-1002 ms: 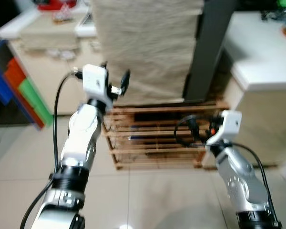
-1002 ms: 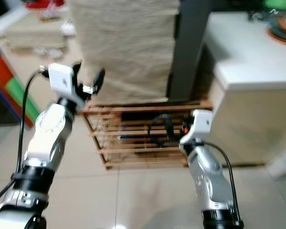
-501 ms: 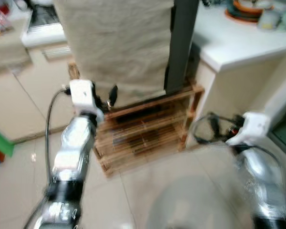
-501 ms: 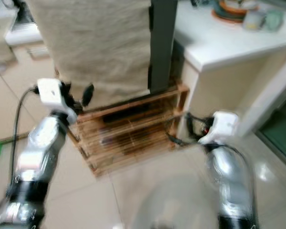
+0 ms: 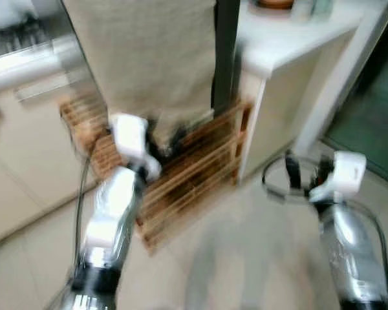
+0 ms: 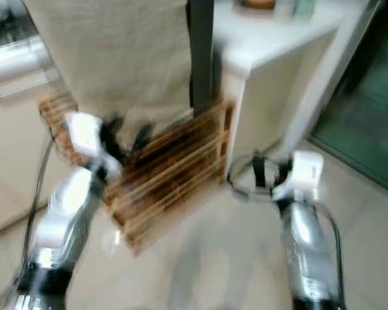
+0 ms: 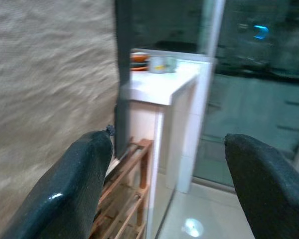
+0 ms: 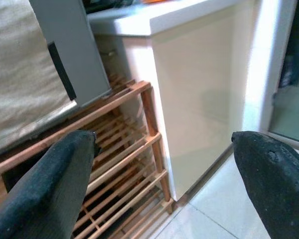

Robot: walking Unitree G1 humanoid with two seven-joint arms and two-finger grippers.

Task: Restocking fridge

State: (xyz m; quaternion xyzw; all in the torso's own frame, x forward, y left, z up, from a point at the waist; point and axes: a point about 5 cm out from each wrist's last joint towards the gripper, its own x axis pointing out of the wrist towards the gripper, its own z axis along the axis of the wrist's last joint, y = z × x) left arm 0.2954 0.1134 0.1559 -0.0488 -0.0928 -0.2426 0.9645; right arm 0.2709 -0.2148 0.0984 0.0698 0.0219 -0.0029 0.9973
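Ahead of both empty, spread claws point(image 7: 164, 184) point(image 8: 164, 184), a wooden rack with a cloth-draped fridge on it adjoins a white counter point(image 5: 291, 39).

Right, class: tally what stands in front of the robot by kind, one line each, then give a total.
Slatted wooden rack: 1
Beige woven cloth hanging: 1
White-topped cream counter: 1
Dark grey fridge: 1
Open black two-fingered claw: 2, left claw and right claw
Total: 6
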